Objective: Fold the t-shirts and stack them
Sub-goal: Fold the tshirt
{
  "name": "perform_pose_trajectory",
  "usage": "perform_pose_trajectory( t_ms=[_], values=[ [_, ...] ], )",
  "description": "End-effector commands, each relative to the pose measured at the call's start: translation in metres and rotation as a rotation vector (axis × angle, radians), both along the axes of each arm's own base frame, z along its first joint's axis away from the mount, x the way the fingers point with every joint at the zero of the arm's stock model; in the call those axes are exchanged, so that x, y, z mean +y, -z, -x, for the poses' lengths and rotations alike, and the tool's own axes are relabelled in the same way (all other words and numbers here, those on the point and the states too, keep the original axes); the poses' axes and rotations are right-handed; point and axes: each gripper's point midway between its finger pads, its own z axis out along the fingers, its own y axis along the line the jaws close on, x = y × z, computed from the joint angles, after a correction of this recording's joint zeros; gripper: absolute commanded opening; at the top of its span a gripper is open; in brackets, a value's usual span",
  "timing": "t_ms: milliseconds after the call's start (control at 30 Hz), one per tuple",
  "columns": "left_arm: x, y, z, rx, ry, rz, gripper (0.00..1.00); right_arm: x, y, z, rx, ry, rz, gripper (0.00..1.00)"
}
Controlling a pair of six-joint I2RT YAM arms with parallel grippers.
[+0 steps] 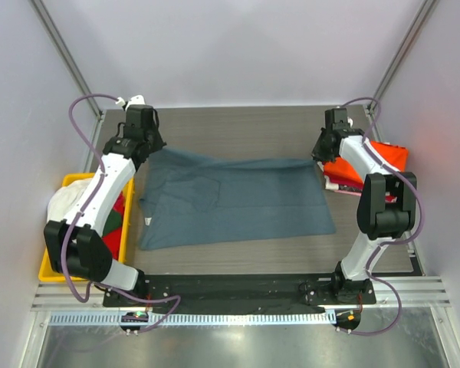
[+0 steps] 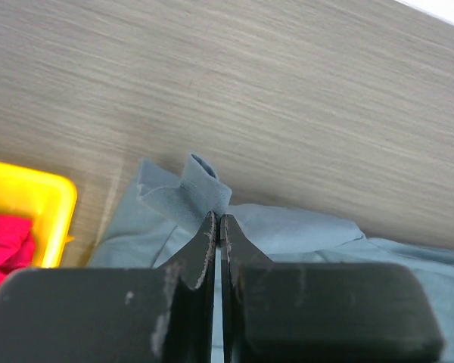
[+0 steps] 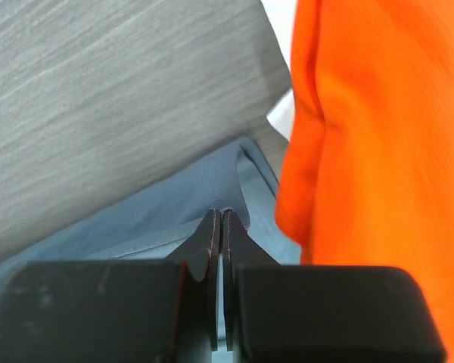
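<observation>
Your soft blue-grey t-shirt (image 1: 230, 203) lies spread flat and wide on the streaky grey table (image 1: 253, 126). Your left gripper (image 2: 218, 221) is pinched tight on its far left corner, where the cloth bunches into a little fold. Your right gripper (image 3: 218, 215) is pinched tight on the far right corner, just beside the bright orange t-shirt (image 3: 363, 151).

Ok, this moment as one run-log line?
phase: folding | left gripper: shut on blue-grey t-shirt, far-left corner | right gripper: shut on its far-right corner | orange t-shirt: beside right gripper | yellow bin: left table edge
</observation>
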Motion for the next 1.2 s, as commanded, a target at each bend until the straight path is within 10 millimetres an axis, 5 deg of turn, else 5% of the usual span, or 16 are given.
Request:
perform_pose_trajectory(
  t_ms=[0, 767, 1167],
  values=[
    [0.003, -0.012, 0.015, -0.030, 0.003, -0.022, 0.00, -0.007, -0.023, 0.005, -0.077, 0.031, 0.011, 0.01],
    [-0.011, 0.035, 0.123, 0.129, 0.046, -0.017, 0.00, -0.014, 0.007, 0.049, -0.033, 0.065, 0.032, 0.01],
    [-0.021, 0.064, 0.158, 0.188, 0.100, 0.016, 0.00, -0.018, 0.020, 0.072, -0.027, 0.087, 0.045, 0.01]
  ],
)
